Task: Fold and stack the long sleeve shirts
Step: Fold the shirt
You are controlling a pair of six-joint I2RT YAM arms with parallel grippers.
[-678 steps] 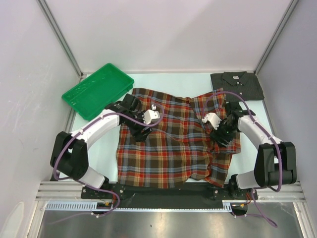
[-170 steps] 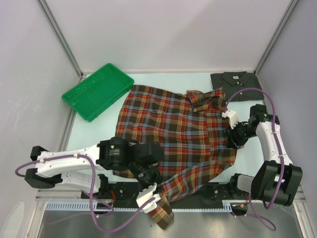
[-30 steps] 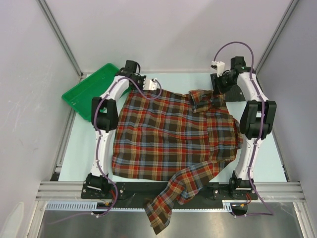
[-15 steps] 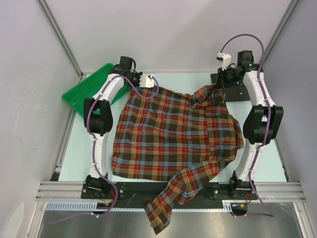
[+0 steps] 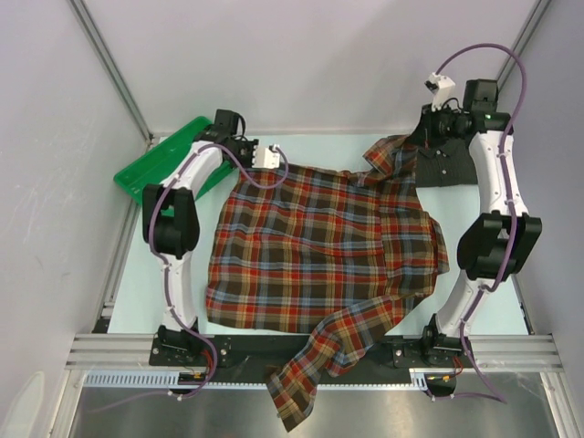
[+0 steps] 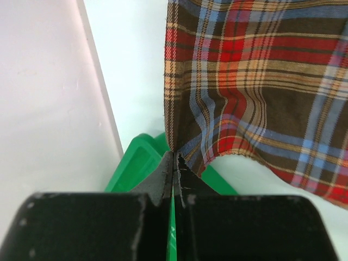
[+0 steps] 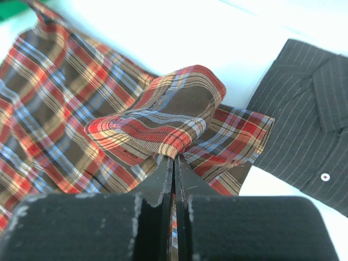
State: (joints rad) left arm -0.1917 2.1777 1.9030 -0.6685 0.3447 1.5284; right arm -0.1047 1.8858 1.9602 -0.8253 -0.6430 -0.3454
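Note:
The red, brown and navy plaid shirt (image 5: 319, 246) lies spread over the middle of the table, with one sleeve (image 5: 297, 388) hanging over the near edge. My left gripper (image 5: 245, 164) is shut on its far left corner (image 6: 179, 147), close to the green tray. My right gripper (image 5: 415, 139) is shut on a bunched fold of the far sleeve and holds it lifted off the table. The folded charcoal grey shirt (image 5: 449, 169) lies at the back right, just beside that raised fold (image 7: 304, 119).
A green plastic tray (image 5: 160, 169) sits at the back left, right under my left gripper (image 6: 136, 163). White enclosure walls (image 6: 49, 109) stand close on the left, back and right. Both arms reach far toward the back wall.
Both grippers have moved toward the back wall, drawing the plaid shirt's far edge with them. The right one has lifted the far sleeve up and toward the grey shirt.

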